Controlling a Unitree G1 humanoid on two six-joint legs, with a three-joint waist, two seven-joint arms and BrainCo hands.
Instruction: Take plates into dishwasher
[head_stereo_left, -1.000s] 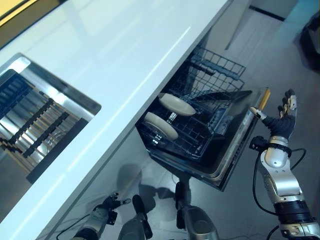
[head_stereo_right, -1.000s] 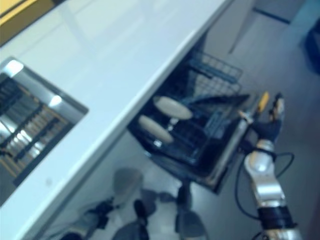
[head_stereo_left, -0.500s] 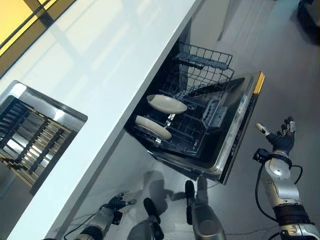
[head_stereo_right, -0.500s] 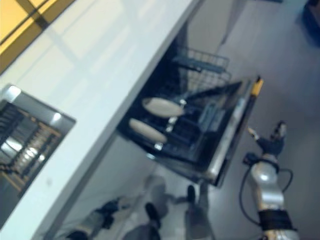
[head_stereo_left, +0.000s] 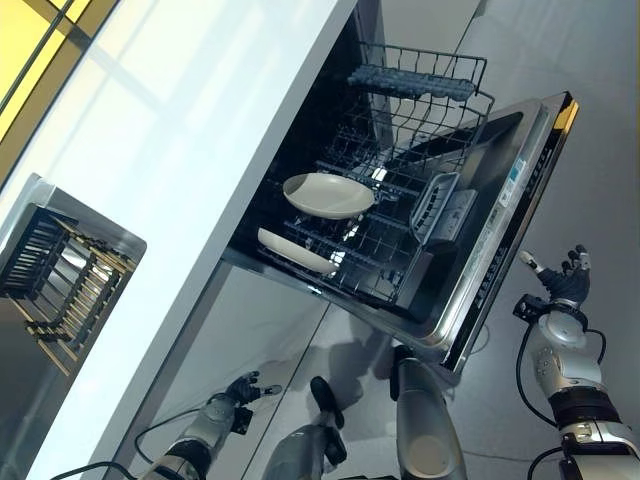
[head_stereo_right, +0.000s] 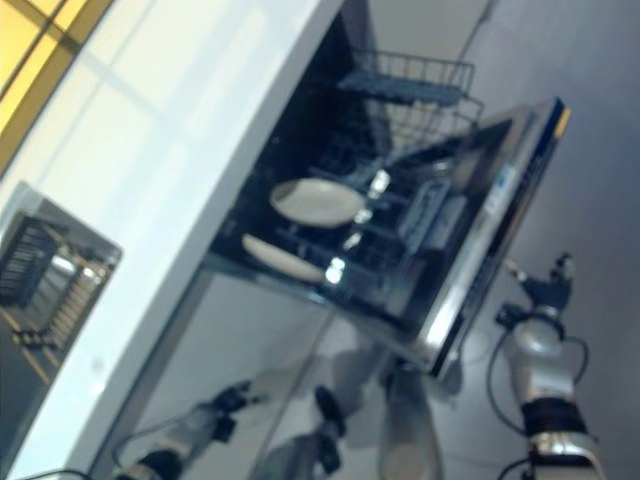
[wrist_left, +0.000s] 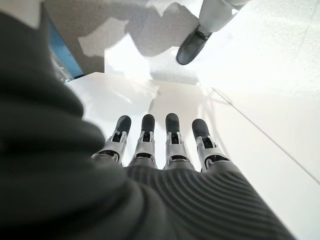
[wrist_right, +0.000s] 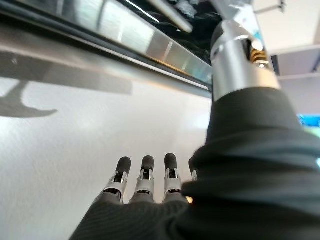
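Observation:
Two cream plates sit in the lower rack (head_stereo_left: 395, 262) of the open dishwasher: one lying nearly flat (head_stereo_left: 328, 195), the other leaning on edge (head_stereo_left: 294, 251) nearer the counter. The dishwasher door (head_stereo_left: 500, 215) hangs open toward the floor. My right hand (head_stereo_left: 562, 284) hovers to the right of the door's edge, fingers straight, holding nothing. My left hand (head_stereo_left: 238, 392) hangs low beside the cabinet front, fingers relaxed and empty; its wrist view shows straight fingers (wrist_left: 145, 137) over pale floor.
A white countertop (head_stereo_left: 190, 130) runs diagonally above the dishwasher. A sink (head_stereo_left: 60, 275) with a dark rack lies at the far left. The upper wire rack (head_stereo_left: 420, 80) is pulled out above the plates. Grey floor spreads right of the door.
The camera has swung, so the whole scene shifted. My right hand has dropped away from the door's upper edge and now hangs lower beside it. The plates have not moved in the rack.

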